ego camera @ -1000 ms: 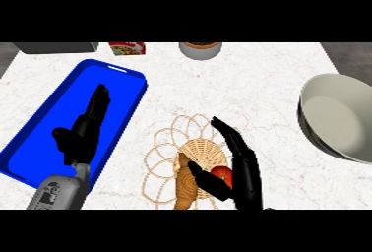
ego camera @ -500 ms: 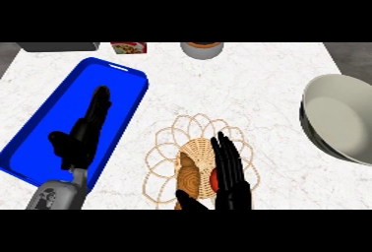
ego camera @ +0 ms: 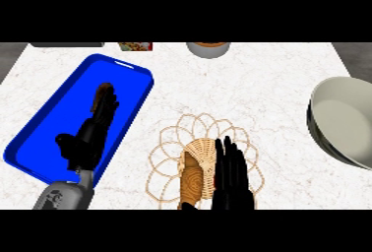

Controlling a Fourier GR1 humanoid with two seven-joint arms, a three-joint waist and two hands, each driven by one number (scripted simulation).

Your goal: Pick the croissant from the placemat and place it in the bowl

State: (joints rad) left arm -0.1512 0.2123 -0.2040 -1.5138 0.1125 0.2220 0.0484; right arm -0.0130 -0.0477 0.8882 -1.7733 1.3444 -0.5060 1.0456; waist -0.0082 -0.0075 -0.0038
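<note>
- Head view: the croissant lies on the placemat near the counter's front edge, its long way running front to back.
- Right hand now covers its right side, fingers straight.
- Left hand rests open over the blue tray.

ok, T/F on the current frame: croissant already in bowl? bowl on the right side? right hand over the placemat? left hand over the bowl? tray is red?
1. The croissant is in the bowl. False: it lies on the placemat.
2. The bowl is at the counter's right edge. True.
3. The right hand is over the placemat, beside the croissant. True.
4. The left hand is over the bowl. False: it is over the tray.
5. The tray is red. False: blue.
</note>
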